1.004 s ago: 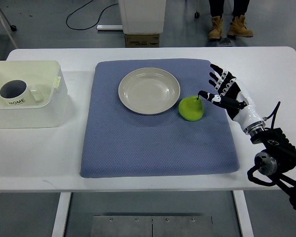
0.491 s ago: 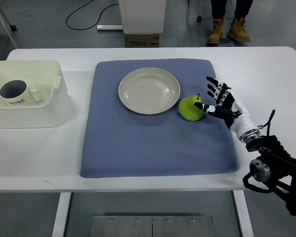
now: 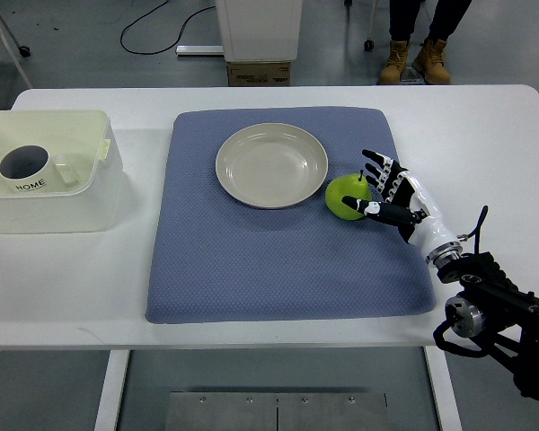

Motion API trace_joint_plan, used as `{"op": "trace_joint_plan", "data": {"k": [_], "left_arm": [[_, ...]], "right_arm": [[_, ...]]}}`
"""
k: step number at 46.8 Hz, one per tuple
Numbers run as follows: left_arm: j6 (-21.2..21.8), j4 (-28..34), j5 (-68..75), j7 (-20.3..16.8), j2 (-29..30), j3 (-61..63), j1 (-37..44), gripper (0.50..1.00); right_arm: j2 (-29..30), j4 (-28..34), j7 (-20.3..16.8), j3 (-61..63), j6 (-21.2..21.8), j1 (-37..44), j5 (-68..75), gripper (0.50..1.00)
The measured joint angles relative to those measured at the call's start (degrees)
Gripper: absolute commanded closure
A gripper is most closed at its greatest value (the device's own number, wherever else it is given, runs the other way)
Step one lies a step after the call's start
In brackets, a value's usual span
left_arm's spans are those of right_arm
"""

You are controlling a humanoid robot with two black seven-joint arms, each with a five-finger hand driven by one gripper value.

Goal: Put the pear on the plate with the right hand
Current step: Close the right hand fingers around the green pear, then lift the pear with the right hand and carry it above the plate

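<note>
Green, smooth pear (image 3: 345,197) lies on the blue mat (image 3: 278,260) just right of the plate (image 3: 271,165). The right hand (image 3: 388,192) cups its right side, fingers spread, not yet closed. Probably firm, rounded and slippery: grip its widest part.

Right robot hand (image 3: 384,190) moved in, now touching pear (image 3: 345,196).

1. Mat (image 3: 278,260): blue cloth, rough dimpled weave, matt.
2. Plate (image 3: 271,165): smooth, faintly glossy, ceramic-looking.
3. Pear (image 3: 343,197): smooth, waxy green skin.
4. Bin (image 3: 47,175) at the table's left edge: translucent plastic.
5. Table (image 3: 485,135): smooth, matt white.
</note>
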Motion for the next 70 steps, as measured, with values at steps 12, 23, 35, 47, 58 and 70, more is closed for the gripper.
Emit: {"op": "trace_joint_plan", "data": {"k": [12, 23, 35, 47, 58, 70], "left_arm": [[0.0, 0.0, 0.0, 0.0, 0.0, 0.0, 0.0, 0.500], [0.0, 0.0, 0.0, 0.0, 0.0, 0.0, 0.0, 0.500], [0.0, 0.0, 0.0, 0.0, 0.0, 0.0, 0.0, 0.500], [0.0, 0.0, 0.0, 0.0, 0.0, 0.0, 0.0, 0.500], [0.0, 0.0, 0.0, 0.0, 0.0, 0.0, 0.0, 0.500], [0.0, 0.0, 0.0, 0.0, 0.0, 0.0, 0.0, 0.500]], "right_arm": [[2.4, -2.5, 0.0, -1.5, -1.6, 0.3, -0.2, 0.513], [4.2, -4.8, 0.0, -2.6, -3.3, 0.4, -0.2, 0.603], [5.2, -7.1, 0.0, -3.3, -3.3, 0.6, -0.2, 1.000], [6.0, -7.7, -0.1, -3.3, -3.2, 2.4, -0.2, 1.000], [5.8, -7.7, 0.0, -2.8, -3.2, 8.1, 0.3, 1.000], [7.3, -8.2, 0.0, -1.3, -3.3, 12.5, 0.6, 1.000]]}}
